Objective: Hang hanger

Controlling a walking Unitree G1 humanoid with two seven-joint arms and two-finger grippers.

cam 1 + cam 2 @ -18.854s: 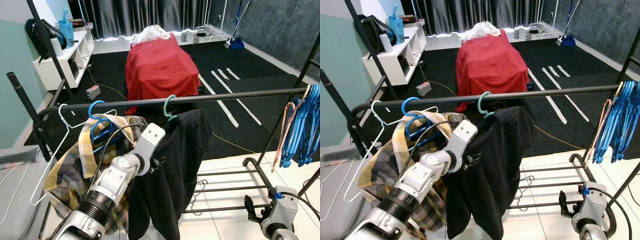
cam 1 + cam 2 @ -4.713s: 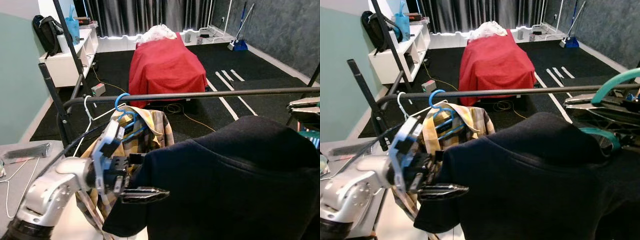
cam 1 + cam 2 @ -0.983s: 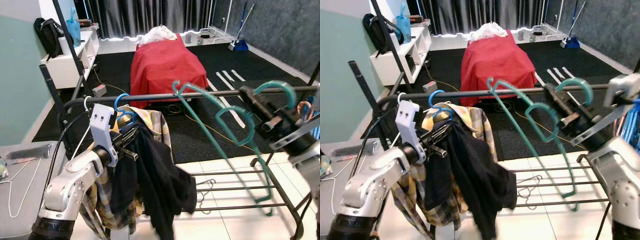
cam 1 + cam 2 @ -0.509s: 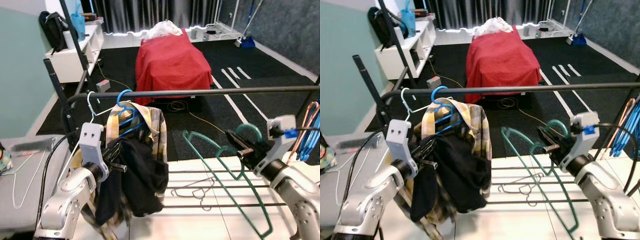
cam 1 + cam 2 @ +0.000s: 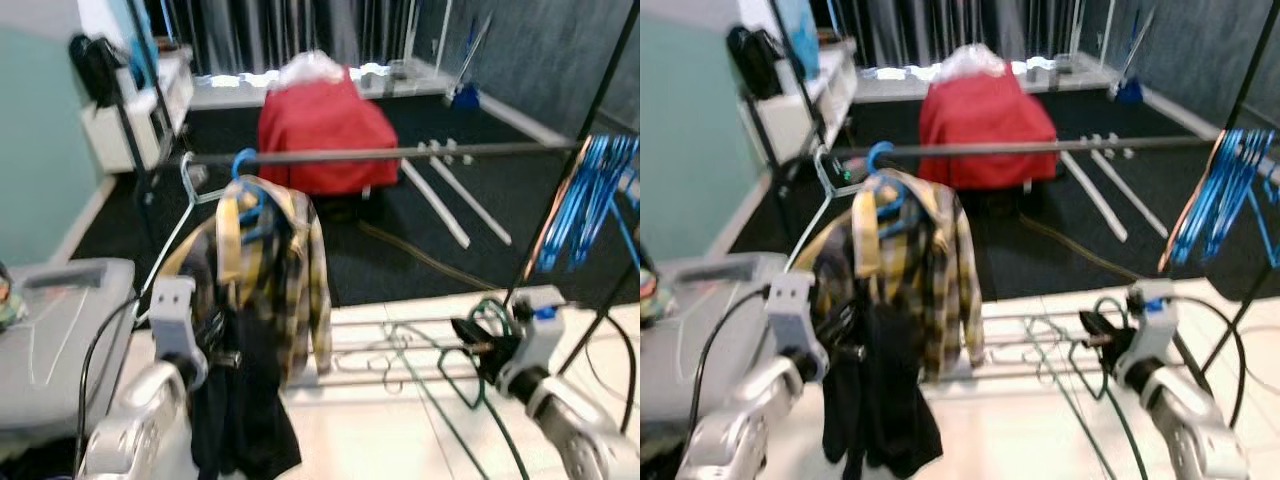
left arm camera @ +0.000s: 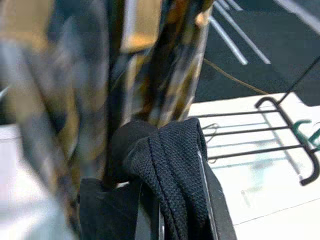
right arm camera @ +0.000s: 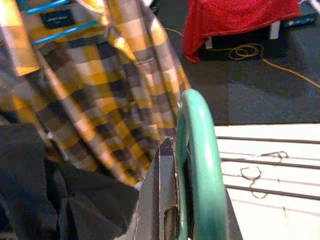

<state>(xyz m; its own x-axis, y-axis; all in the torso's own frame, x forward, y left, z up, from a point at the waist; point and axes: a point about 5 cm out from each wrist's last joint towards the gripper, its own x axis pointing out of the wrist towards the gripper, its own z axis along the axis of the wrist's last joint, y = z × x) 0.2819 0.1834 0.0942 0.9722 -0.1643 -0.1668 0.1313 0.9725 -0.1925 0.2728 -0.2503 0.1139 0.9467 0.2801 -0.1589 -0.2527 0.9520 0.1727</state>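
Jaws on both arms are pinching: the right gripper (image 5: 478, 343) is closing on the hook of the green hanger (image 7: 197, 150), and the left gripper (image 5: 222, 352) is clamping a bunched fold of the black garment (image 6: 172, 165).

Changes over the last second:
- Right arm is dropping. A second ago it was carrying the green hanger up at rail height; half a second ago it was already lower; now the hanger (image 5: 470, 385) is hanging down by the low shelf bars of the rack (image 5: 400, 352), well below the top rail (image 5: 400, 153).
- Black garment is no longer on the hanger. It is dangling from the left gripper alone, beside the plaid shirt (image 5: 270, 270) that is hanging on a blue hanger (image 5: 247, 180) toward the rail's left end.
- Whole view is shifting and blurring, so the head is moving; rack positions in frame are not comparable.

Reading for the task:
- Hanger is bare and in hand, not on the rail. Hanging is not done.
- Open stretch of rail is lying between the plaid shirt and the bundle of blue hangers (image 5: 585, 200) at the right end; likely target.
- Right arm will probably need to be lifting again, hook opening turned toward the rail.
- Risk: long lower bar of the hanger snagging the shelf bars on the way up.
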